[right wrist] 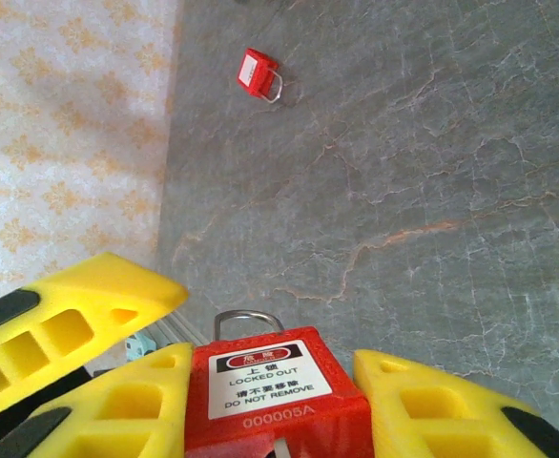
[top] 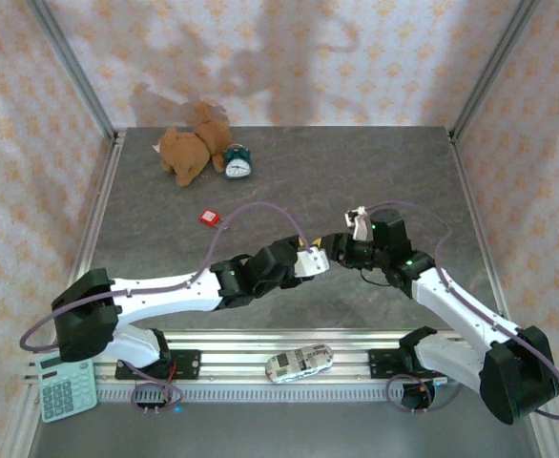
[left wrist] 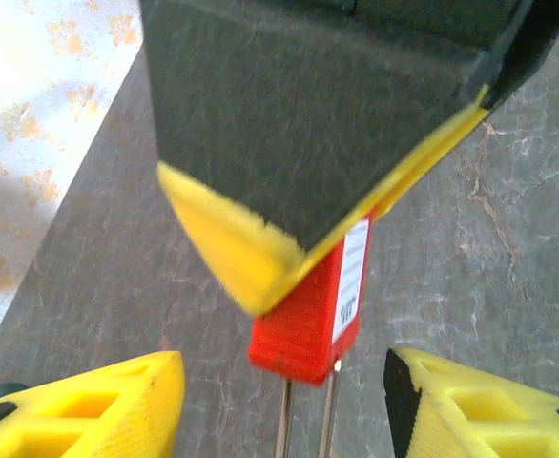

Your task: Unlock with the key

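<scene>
Red padlock (right wrist: 278, 386) was up off the table (top: 356, 181), clamped in the right gripper (right wrist: 275, 374), one yellow pad pressed to each side of its body. From the right wrist its white label (right wrist: 268, 377) read "LOCKED OUT, DO NOT REMOVE", and the steel shackle (right wrist: 248, 322) arched out past the fingertips, away from the camera. So the right jaws were partly closed, gripping that padlock firmly.

Over to the left wrist: the same padlock (left wrist: 308, 320) hung dead ahead, shackle legs (left wrist: 306, 420) pointing back toward the camera and running down between the two yellow fingers (left wrist: 117, 410). The left gripper (left wrist: 281, 367) stood parted, well wider than the shackle, with neither pad touching it and nothing held. One big black right finger (left wrist: 308, 114) with its yellow pad crossed the top of that view, over the padlock.

From above, the two grippers met nose to nose near the middle of the table, left (top: 316, 260) reaching in from the left, right (top: 341, 246) from the right.

Further out, a second padlock (top: 210, 218) lay flat on the table by itself, well apart from both arms. At the back left sat a brown teddy (top: 189, 153) with a small clock (top: 238, 162) just beside it. Along the near edge lay a calculator (top: 67, 386) on the left and a newspaper-print pouch (top: 299, 363) between the arm bases.
</scene>
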`<move>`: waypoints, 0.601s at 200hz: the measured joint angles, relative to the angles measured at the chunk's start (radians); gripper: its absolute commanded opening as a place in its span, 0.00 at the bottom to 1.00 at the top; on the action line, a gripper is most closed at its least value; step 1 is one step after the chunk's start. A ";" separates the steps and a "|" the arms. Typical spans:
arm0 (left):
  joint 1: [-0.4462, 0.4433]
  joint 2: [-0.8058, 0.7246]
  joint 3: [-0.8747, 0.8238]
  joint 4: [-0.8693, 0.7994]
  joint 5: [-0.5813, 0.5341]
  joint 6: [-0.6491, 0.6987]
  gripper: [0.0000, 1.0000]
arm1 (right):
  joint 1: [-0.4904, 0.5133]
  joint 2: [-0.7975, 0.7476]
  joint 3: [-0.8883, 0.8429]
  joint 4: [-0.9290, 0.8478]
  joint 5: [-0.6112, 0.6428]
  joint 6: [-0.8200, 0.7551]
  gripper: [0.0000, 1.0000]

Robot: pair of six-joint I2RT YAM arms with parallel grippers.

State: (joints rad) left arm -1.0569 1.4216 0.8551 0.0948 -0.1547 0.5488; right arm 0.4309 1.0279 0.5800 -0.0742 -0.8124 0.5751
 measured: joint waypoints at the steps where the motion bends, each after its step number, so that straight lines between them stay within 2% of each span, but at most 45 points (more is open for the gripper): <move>1: 0.000 0.001 0.000 0.001 0.000 0.000 0.56 | 0.001 0.000 0.000 0.000 0.000 0.000 0.22; 31: 0.000 0.027 0.003 0.032 -0.004 0.004 0.46 | 0.007 0.000 0.000 0.000 -0.003 0.000 0.22; 65: -0.003 0.031 0.003 0.040 -0.005 0.009 0.25 | 0.007 -0.002 0.000 0.009 -0.002 -0.003 0.22; 105: -0.003 0.031 0.002 0.045 -0.007 0.009 0.17 | 0.007 -0.007 0.000 0.011 0.009 -0.027 0.22; 120: -0.003 0.031 0.002 0.045 -0.007 0.009 0.11 | 0.007 -0.009 0.000 0.011 0.011 -0.028 0.32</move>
State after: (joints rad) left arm -1.0599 1.4528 0.8574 0.1402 -0.1619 0.5579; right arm 0.4377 1.0191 0.5800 -0.0631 -0.8013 0.5472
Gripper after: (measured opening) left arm 0.217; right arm 0.360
